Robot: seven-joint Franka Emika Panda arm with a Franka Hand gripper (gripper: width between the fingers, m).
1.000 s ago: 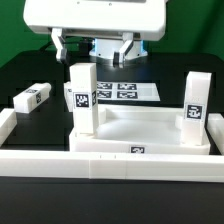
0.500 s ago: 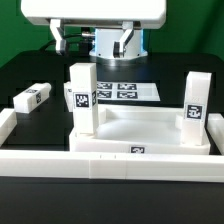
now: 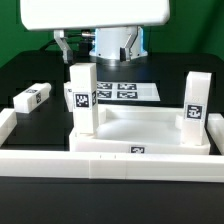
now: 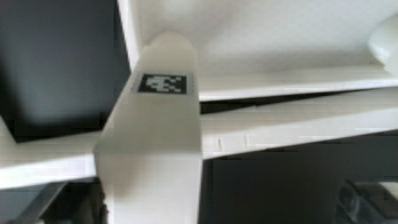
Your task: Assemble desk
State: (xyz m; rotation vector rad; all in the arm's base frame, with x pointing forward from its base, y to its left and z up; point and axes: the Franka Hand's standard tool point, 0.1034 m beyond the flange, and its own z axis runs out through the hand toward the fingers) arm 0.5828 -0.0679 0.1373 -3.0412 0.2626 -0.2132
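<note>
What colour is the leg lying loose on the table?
The leg is white, with a black-and-white tag; exterior view best.

This is looking like a robotics lab: a black counter (image 3: 25, 65) is carrying the marker board (image 3: 135, 91), a low white barrier wall (image 3: 40, 162) is fencing its near edge, a tagged white leg (image 3: 82, 100) is standing upright, and a robot arm (image 3: 95, 15) is hanging above.

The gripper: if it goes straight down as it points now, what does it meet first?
Probably the top of the upright leg on the exterior view's left, which fills the middle of the wrist view. Depth is unclear; the open gripper may pass just behind it.
</note>
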